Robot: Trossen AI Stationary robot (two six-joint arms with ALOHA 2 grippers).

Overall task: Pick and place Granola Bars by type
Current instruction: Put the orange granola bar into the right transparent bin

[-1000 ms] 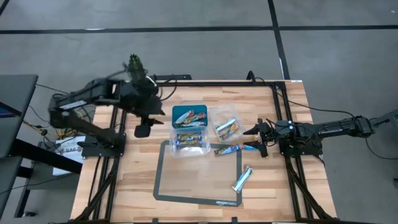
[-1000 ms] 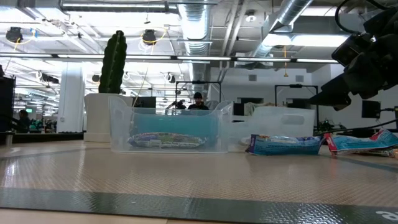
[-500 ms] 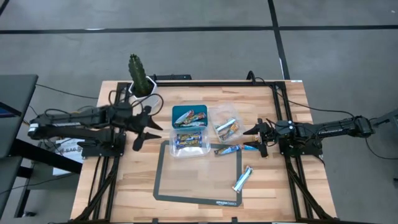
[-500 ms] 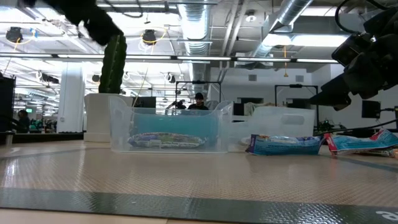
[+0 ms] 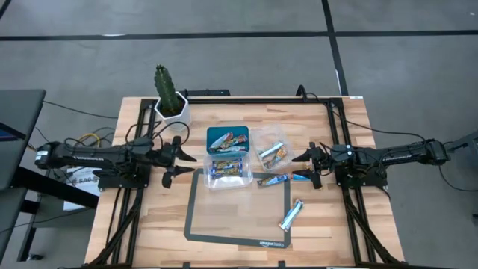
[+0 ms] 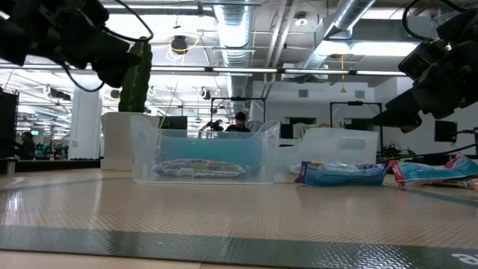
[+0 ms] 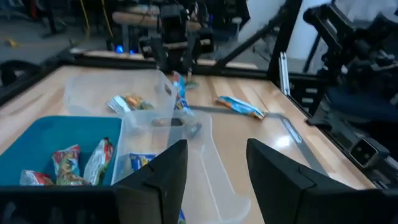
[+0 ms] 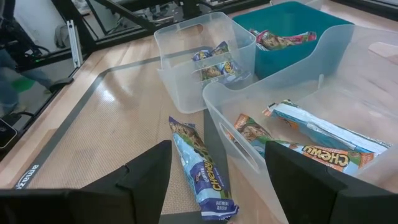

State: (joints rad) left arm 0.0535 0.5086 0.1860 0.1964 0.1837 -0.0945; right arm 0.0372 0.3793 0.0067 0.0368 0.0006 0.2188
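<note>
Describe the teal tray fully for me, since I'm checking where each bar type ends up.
The teal tray is a small, opaque, plastic-looking bin with rounded corners, sitting upright on the wooden table toward its far side. It holds a few multicoloured wrapped bars lying loosely inside. A clear tub sits right against its near side, and another clear tub stands beside it toward the right arm. Neither pincer touches it.

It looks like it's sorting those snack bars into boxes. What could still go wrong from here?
The light blue wrapped bar lies close to the wall of the clear plastic tub, so the open right pincer might nudge the tub instead of gripping the bar. Another silvery wrapped bar lies on the grey mat, flat and shiny; it could slip from the fingers.
</note>
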